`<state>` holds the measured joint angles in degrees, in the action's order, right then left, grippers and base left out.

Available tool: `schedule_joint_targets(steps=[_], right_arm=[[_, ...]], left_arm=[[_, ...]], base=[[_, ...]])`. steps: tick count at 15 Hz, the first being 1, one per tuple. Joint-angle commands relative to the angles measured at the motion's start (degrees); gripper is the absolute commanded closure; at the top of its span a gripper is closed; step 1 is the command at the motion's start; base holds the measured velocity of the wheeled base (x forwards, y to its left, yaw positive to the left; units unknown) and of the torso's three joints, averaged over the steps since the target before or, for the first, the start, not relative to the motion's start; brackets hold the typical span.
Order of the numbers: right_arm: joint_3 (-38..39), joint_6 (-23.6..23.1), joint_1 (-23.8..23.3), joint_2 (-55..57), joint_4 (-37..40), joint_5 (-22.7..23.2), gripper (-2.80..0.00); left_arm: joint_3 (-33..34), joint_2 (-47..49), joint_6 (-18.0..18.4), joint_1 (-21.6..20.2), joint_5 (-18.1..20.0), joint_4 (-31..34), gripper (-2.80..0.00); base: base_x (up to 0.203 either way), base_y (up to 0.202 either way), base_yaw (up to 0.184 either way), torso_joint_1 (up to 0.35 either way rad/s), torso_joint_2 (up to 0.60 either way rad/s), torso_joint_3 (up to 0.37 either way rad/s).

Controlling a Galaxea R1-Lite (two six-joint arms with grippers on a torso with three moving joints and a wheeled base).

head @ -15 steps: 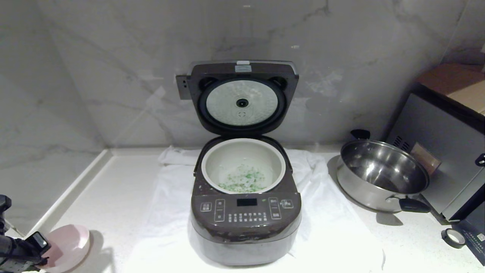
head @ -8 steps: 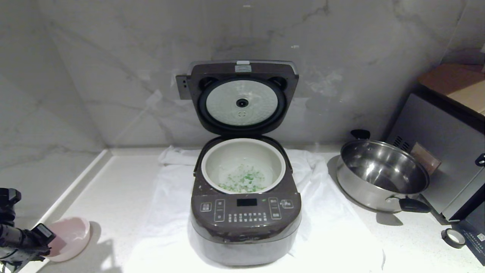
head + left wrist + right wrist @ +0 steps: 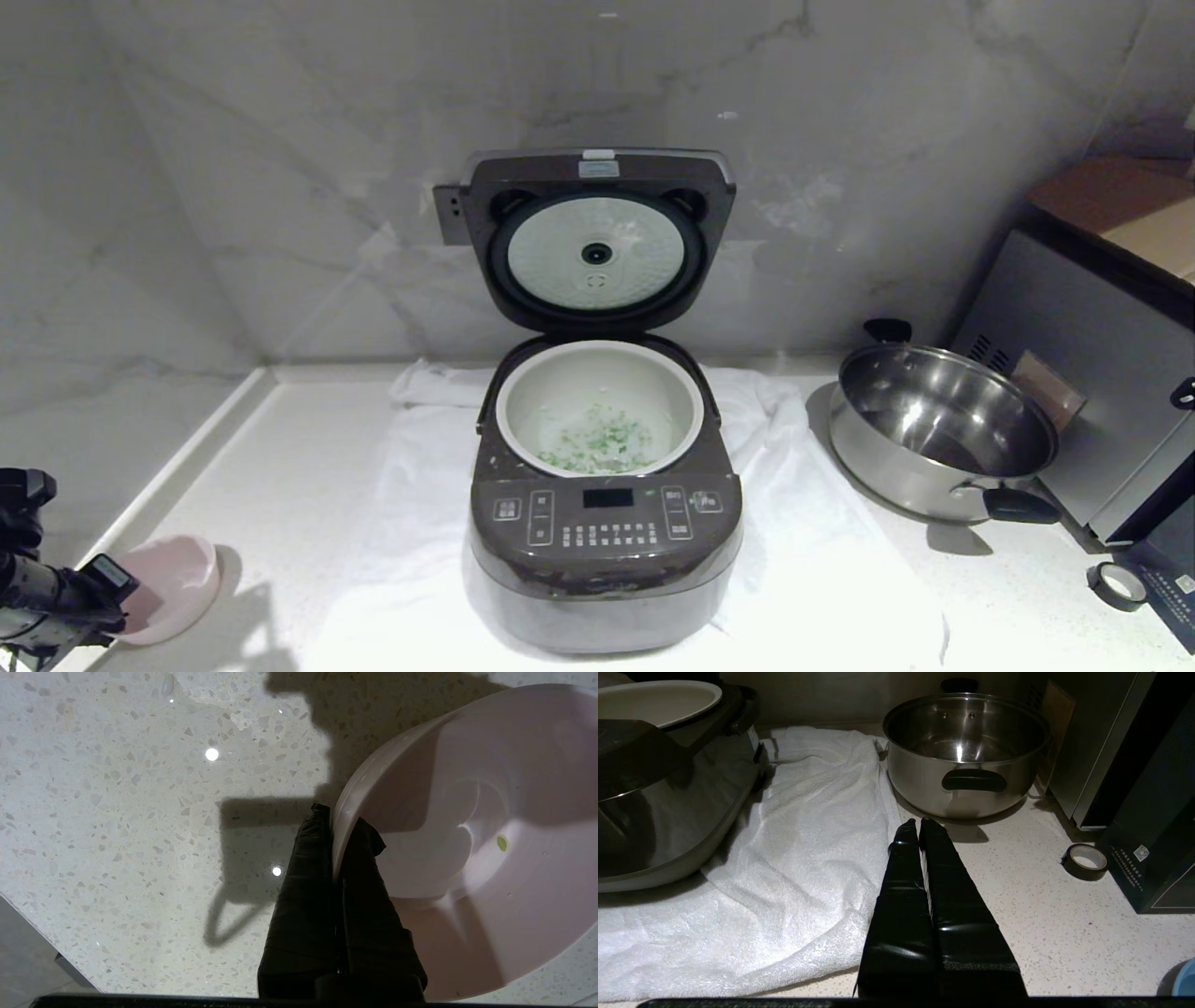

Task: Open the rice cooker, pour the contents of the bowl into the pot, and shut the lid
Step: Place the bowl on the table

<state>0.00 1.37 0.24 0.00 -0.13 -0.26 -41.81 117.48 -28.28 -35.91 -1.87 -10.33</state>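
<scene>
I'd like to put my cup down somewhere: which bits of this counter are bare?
Bare stone lies between the pink bowl and the white towel, and in front of the steel pan up to the tape roll. The right end is crowded: pan, silver appliance, dark box.

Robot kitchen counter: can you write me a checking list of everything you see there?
Surface: speckled counter, white towel under the cooker.
Job's things: rice cooker, lid up; green bits in the pot; pink bowl nearly empty, at the counter's left front.
Clutter: steel pan, tape roll, dark box.
Grippers: left gripper, jaws pinching the bowl's rim; right gripper, jaws shut, empty, near the pan.
Cables: nothing seen.
Surroundings: marble wall, silver appliance at right.
</scene>
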Motion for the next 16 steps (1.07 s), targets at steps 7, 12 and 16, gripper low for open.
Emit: schedule_joint_targets(steps=[7,12,16], right_arm=[[0.1,0.0,0.0,0.0,0.0,0.0,0.00],[0.1,-0.1,0.0,0.0,0.0,0.0,0.00],[0.1,0.0,0.0,0.0,0.0,0.0,0.00]], left_arm=[[0.1,-2.6,-0.2,0.3,0.1,0.0,-2.80],[1.0,-8.1,0.2,1.1,0.5,0.4,-2.80],[3.9,-13.7,0.3,6.3,0.8,0.5,-2.80]], base=[[0.000,0.000,0.000,0.000,0.00,0.000],[0.000,0.000,0.000,0.000,0.00,0.000],[0.000,0.000,0.000,0.000,0.00,0.000]])
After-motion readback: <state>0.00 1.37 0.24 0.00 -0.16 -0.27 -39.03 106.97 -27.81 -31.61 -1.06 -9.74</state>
